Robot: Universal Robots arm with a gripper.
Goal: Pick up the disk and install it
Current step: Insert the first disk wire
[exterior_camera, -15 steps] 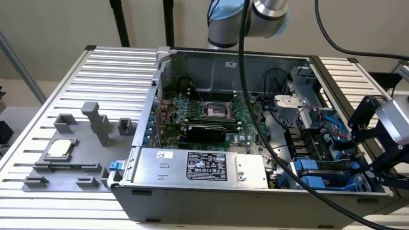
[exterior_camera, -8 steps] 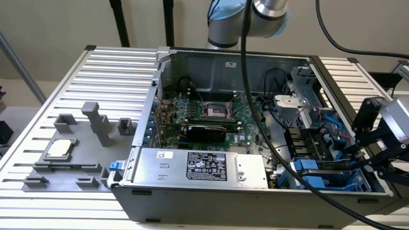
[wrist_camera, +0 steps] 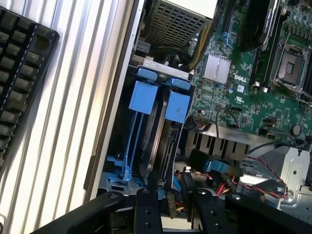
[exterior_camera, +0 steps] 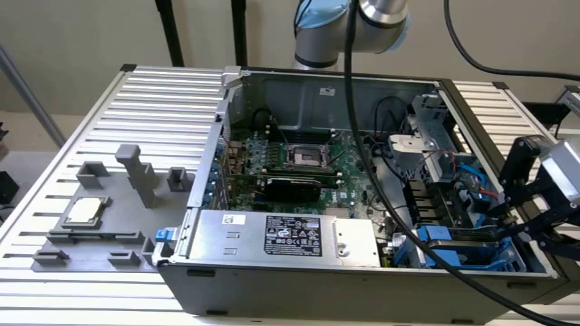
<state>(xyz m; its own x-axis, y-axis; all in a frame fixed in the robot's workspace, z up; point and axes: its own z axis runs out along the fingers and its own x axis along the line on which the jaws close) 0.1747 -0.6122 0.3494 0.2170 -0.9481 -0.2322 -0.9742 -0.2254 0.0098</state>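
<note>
Disk [wrist_camera: 155, 141] was judged rigid, heavy, shock-sensitive, best held by blue rails [wrist_camera: 142, 97]; gripper [wrist_camera: 174, 209] was partly closed.

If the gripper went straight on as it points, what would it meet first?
Most likely the disk, on edge in the drive bay just ahead of the gripper; depth is unclear.

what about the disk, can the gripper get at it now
Likely yes: the gripper sits right at the open bay, in line with the disk standing on edge between blue rails; cables lie to one side.
</note>
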